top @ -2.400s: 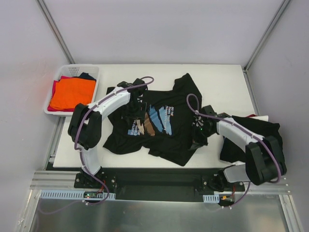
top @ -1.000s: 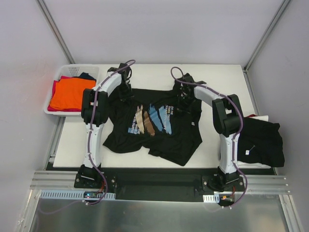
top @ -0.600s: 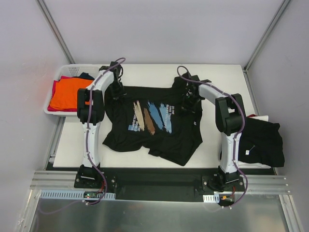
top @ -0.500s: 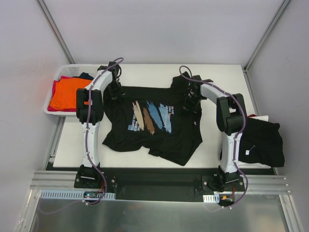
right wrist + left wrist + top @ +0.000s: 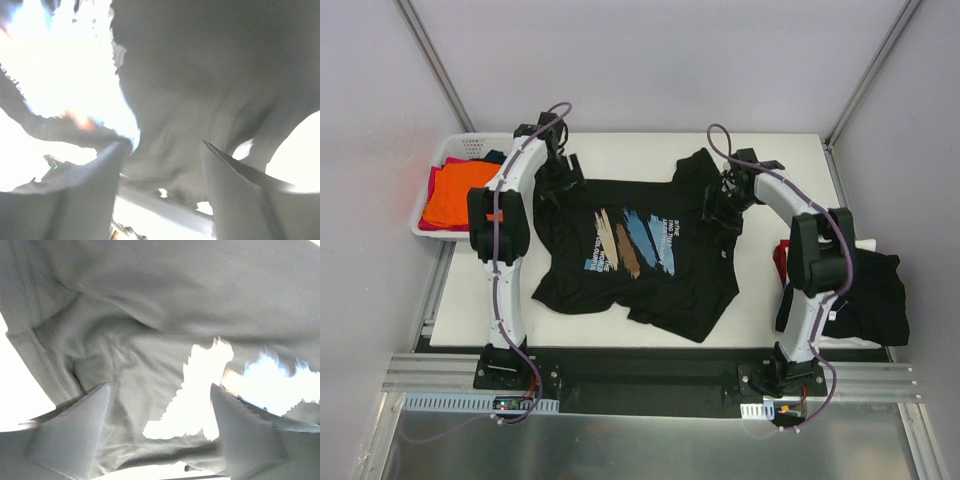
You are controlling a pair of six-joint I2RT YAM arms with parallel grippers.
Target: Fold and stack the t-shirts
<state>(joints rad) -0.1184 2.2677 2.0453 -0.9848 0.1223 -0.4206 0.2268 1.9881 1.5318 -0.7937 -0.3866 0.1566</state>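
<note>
- The black t-shirt bears a few lines of white text beside its painted strokes; the letters are too small to read.

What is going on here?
Two robot arms are working on the black printed t-shirt, spread out on the table. The left hand is over its far left corner, the right hand over its far right corner, both open. It is not folded yet. An orange shirt lies in the white basket; dark shirts lie at the table's right edge.
</note>
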